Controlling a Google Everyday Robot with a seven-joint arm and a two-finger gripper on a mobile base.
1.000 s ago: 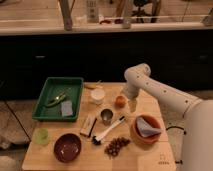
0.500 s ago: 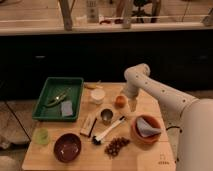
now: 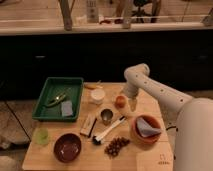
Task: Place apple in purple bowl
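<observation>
Hovering gripper (image 3: 132,104) just beside apple (image 3: 120,101), grip state impossible to tell, purple bowl (image 3: 67,147) well apart

The gripper (image 3: 132,104) is hanging just right of the apple (image 3: 120,101), hiding a patch of the table (image 3: 150,157) behind it. The robot's white body (image 3: 196,135) is running off the right and bottom edges. A grey cloth (image 3: 146,127) is covering most of the inside of the orange bowl (image 3: 142,143), and the small things (image 3: 61,101) lying in the green tray (image 3: 57,79) are proving too small to name.

light: dim, warm | dark beyond table (image 3: 146,156) | arm (image 3: 161,93) bright | gripper (image 3: 132,104) just beside apple (image 3: 120,101)
</observation>
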